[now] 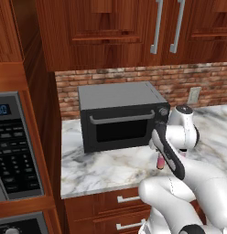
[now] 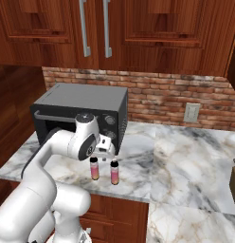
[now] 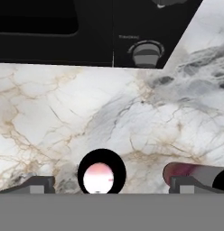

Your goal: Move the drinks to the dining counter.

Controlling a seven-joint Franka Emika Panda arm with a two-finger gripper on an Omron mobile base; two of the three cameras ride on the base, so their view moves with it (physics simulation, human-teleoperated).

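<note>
Standing bottles [image 2: 94, 168] pair clearly from the right.

Blue "00" on oven display [image 1: 2, 109]

1. Arm [image 2: 48, 190]: glossy white shell, built of fat rounded segments.
2. Joints: dark grey to black rings and caps between the white segments; one round dark cap at the elbow-like joint [image 2: 84, 117], seen in the right base view.
3. A long black strip [image 1: 169, 153] runs along one white link, seen in the left base view.
4. Faint dashed seam lines cross the large lower segment [image 1: 179, 192].
5. Pincer [image 3: 112, 182]: two small dark grey fingertips [image 3: 39, 182], blocky and flat-topped.
</note>
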